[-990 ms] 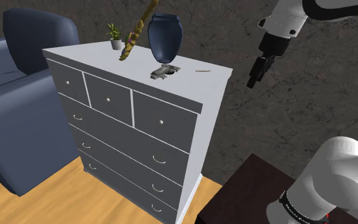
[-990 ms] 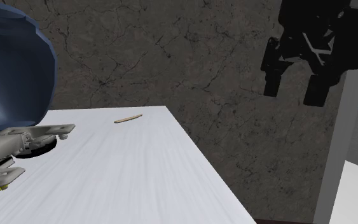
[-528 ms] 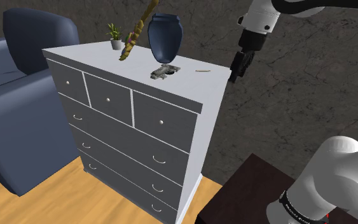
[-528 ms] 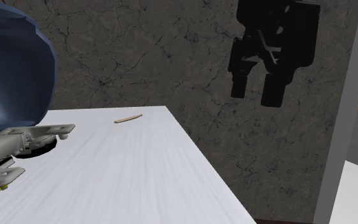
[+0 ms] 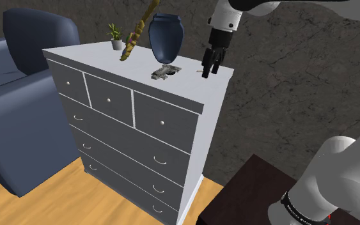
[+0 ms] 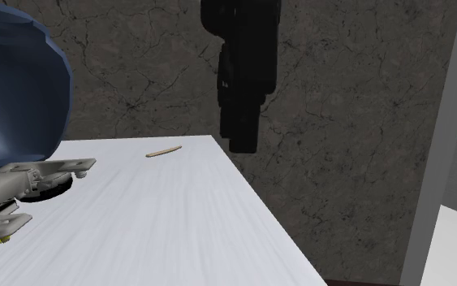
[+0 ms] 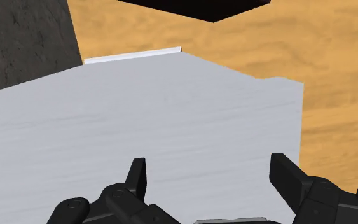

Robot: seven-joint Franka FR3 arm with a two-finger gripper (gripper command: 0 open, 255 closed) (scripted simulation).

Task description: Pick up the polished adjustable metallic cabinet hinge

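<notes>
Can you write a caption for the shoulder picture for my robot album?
The gripper, jaws apart, hovers over a corner of the dresser, near a metal hinge and blue vase.

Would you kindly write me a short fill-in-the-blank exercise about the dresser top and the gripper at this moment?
1. The hinge lies on the white dresser beside a dark ____ vase.
2. The gripper holds nothing, and its fingers stand ____.
3. The dresser's top row has ____ small drawers.
Missing words: blue; open; three.
</notes>
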